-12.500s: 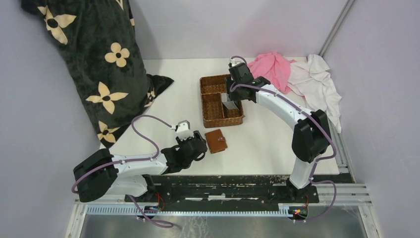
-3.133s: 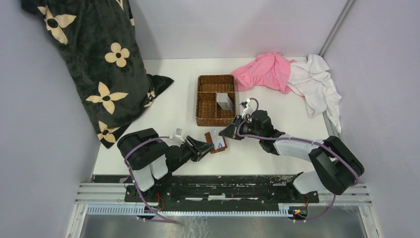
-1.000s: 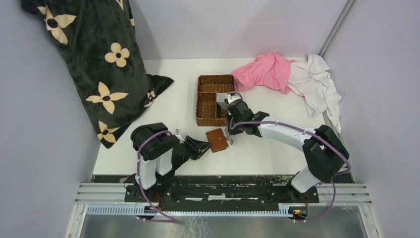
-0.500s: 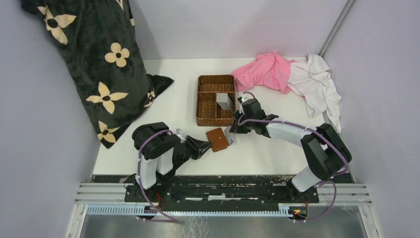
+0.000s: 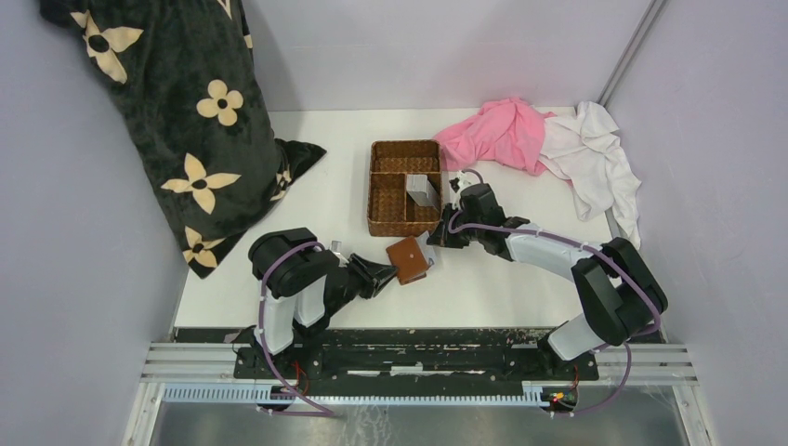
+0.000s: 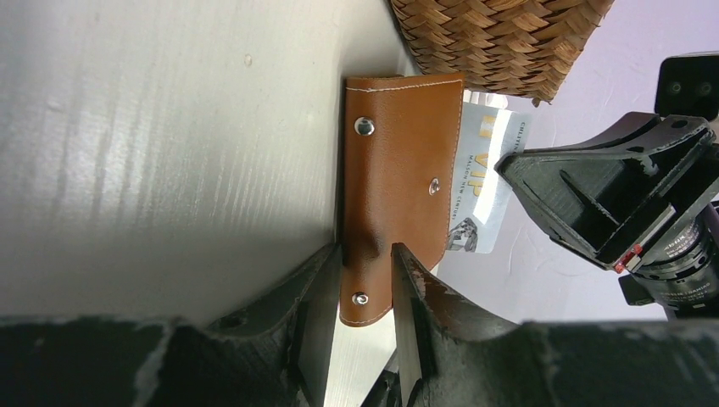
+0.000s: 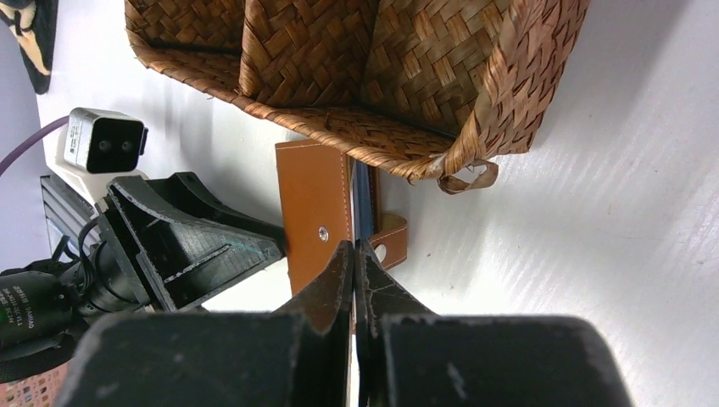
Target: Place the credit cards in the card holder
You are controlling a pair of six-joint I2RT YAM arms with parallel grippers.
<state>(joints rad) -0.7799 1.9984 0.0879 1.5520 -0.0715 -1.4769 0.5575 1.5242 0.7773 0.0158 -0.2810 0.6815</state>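
The brown leather card holder (image 5: 407, 259) stands on edge on the white table, just in front of the basket. My left gripper (image 6: 366, 254) is part open around its near edge, one finger on each side of the leather (image 6: 398, 170). A silver credit card (image 6: 492, 178) sticks out from behind the card holder. My right gripper (image 7: 353, 246) is shut on that card, whose thin bluish edge (image 7: 363, 199) runs from the jaws into the card holder (image 7: 314, 212). Another grey card (image 5: 423, 190) stands in the basket. In the top view the two grippers face each other, left gripper (image 5: 387, 275) and right gripper (image 5: 430, 245).
A brown woven basket (image 5: 406, 149) with compartments sits directly behind the card holder, its wall (image 7: 365, 76) close to my right fingers. Pink cloth (image 5: 502, 130) and white cloth (image 5: 595, 153) lie at the back right. A dark floral blanket (image 5: 186, 121) fills the left.
My right wrist has come back toward me from above the basket, its gripper now shut on the card at the card holder. The left gripper has turned and come down to the card holder, which has stayed about in place.
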